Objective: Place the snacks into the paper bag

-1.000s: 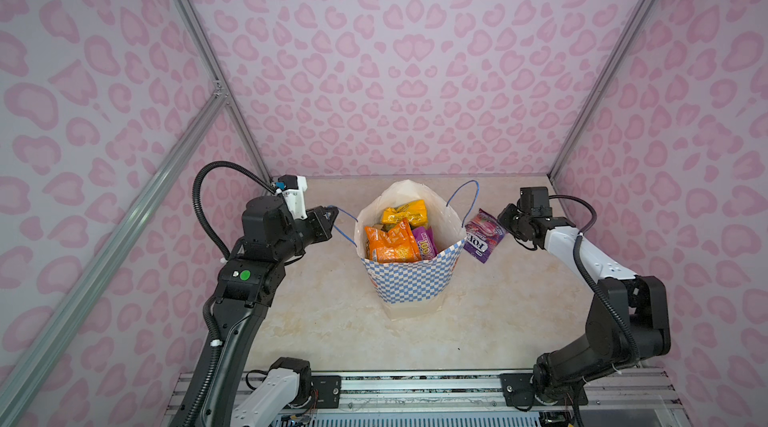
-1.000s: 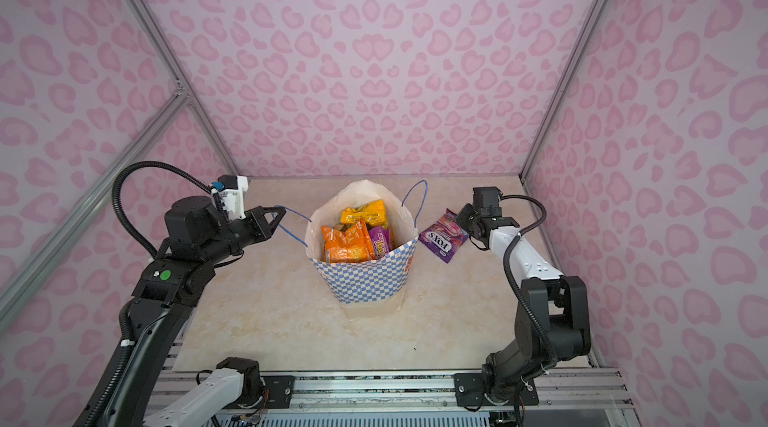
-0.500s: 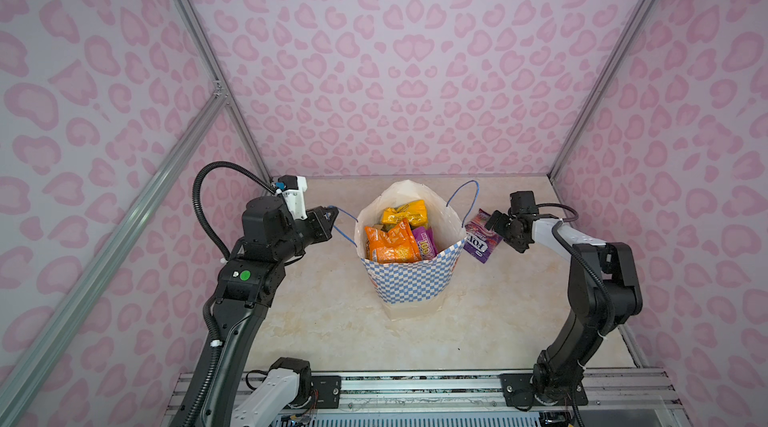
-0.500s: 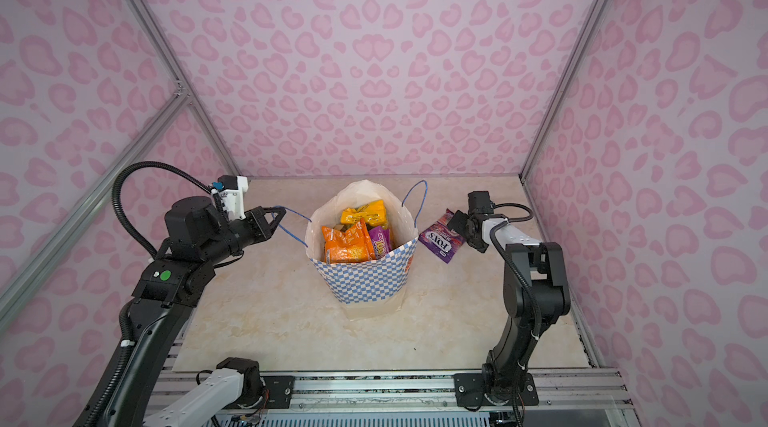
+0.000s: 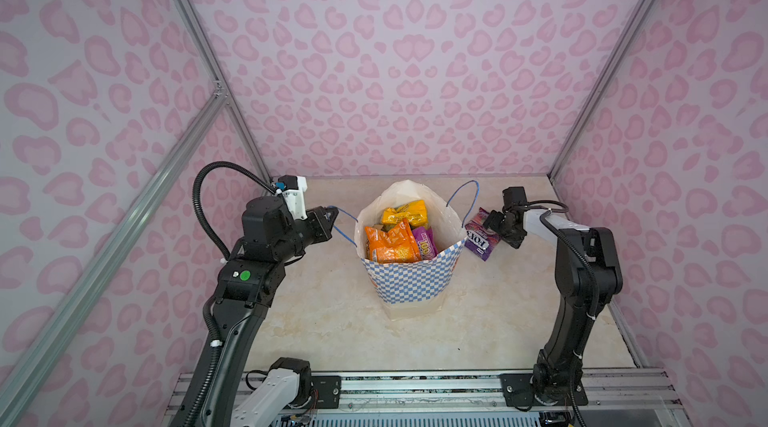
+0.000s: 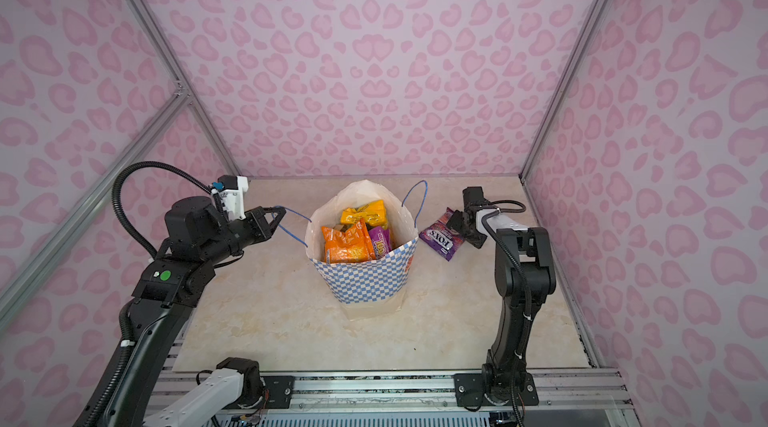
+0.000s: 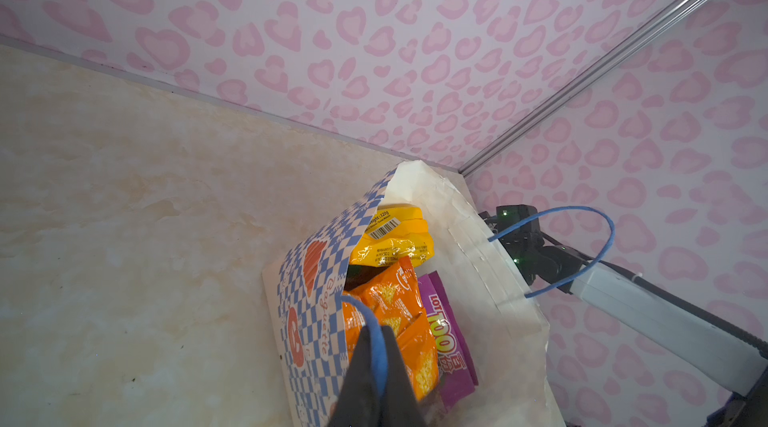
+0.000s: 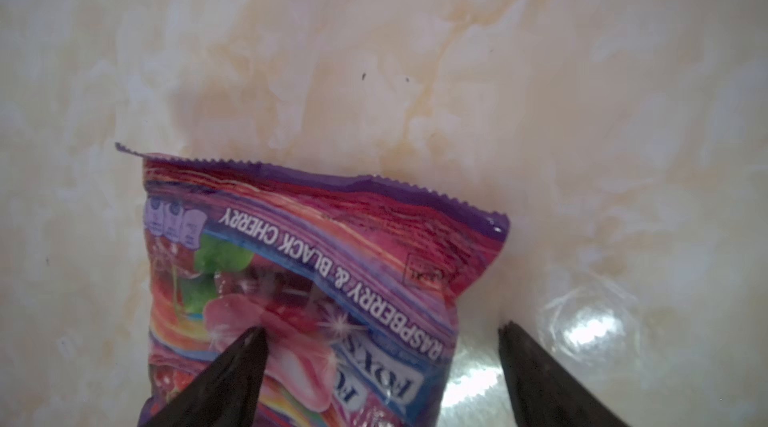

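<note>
The paper bag (image 5: 415, 279) stands upright mid-table with its mouth spread wide, and the reason shows at its rim. The left gripper (image 5: 329, 218) is clenched on 1 blue cord handle (image 5: 345, 224) and holds it out away from the bag, toward the left arm's side. In the left wrist view the cord runs straight into the pinched jaws. That pull probably serves 2 ends: it holds the mouth open and steadies a light paper bag against tipping. The second handle (image 5: 466, 196) stands free on the bag's opposite side.

Inside the bag 3 snacks show above the rim: an orange packet (image 5: 392, 244), a yellow packet (image 5: 405, 213) behind it, and a purple LOT 100 packet (image 5: 426, 242) beside the orange one (more may lie underneath, hidden).

Just beside the bag, on its right-arm side, 1 purple FOX'S packet (image 5: 480, 238) lies flat on the table (image 5: 332, 321), outside the bag. The right gripper (image 5: 503, 231) sits low over the packet's end farthest from the bag with its jaws spread wide and grasping nothing. In the right wrist view 1 finger (image 8: 232, 366) overlaps the packet while the other stands off its edge over bare table. That straddle looks like a set-up for pinching the packet across its width. Judging by this, the packet is the last one visible outside the bag.
</note>
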Action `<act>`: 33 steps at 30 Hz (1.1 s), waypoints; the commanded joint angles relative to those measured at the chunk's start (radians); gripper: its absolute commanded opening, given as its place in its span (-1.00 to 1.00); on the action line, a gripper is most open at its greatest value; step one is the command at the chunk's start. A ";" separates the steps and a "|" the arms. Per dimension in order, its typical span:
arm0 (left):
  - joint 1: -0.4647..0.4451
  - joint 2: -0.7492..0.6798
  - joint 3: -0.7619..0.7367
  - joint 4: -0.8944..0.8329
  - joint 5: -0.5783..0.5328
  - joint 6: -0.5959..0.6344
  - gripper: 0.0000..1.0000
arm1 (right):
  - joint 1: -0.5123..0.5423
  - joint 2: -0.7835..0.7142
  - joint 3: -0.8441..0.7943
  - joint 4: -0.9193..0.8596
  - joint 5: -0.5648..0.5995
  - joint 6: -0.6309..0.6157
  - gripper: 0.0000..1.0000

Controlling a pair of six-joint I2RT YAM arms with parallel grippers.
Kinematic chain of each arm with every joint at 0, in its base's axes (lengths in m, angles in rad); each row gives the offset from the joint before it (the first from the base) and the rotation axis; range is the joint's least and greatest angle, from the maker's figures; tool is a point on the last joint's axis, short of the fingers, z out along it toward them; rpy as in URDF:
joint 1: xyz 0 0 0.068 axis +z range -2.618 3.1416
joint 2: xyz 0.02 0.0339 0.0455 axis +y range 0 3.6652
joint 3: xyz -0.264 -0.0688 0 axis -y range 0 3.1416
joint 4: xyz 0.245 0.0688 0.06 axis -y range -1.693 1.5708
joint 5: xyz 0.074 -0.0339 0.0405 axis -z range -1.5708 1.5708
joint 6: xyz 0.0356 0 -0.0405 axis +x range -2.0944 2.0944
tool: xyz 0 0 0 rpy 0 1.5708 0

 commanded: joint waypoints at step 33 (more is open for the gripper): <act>0.001 -0.018 -0.001 0.039 -0.024 0.015 -0.88 | -0.061 -0.288 -0.232 0.146 -0.157 0.030 -0.59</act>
